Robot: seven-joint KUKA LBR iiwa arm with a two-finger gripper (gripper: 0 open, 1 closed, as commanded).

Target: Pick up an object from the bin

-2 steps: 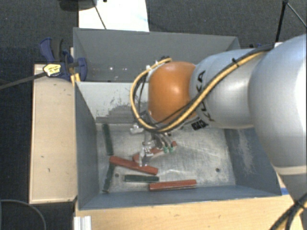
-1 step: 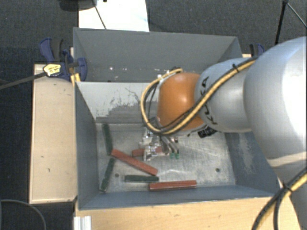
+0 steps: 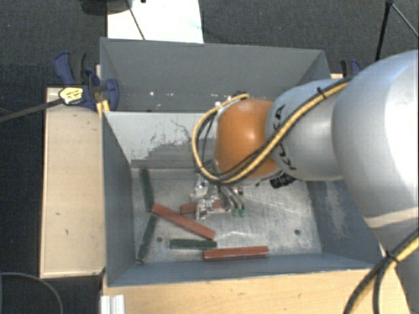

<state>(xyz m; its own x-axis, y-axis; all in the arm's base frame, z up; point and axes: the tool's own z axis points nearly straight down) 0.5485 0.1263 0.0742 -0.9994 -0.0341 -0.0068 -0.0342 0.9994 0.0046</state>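
My gripper (image 3: 211, 200) hangs low in the middle of the bin, under the arm's orange cover. Its metal end sits just above the lower end of a red-brown stick (image 3: 184, 222) that lies slanted on the floor. A short red-brown piece (image 3: 189, 208) lies right at the gripper's left side. A small green bit (image 3: 239, 211) shows at its right side. Whether anything is held cannot be made out.
A dark green stick (image 3: 192, 244) and a red-brown stick (image 3: 236, 252) lie along the front wall. Two more dark green sticks lie at the left, one by the back (image 3: 145, 188) and one toward the front corner (image 3: 146, 237). The arm covers the bin's right side.
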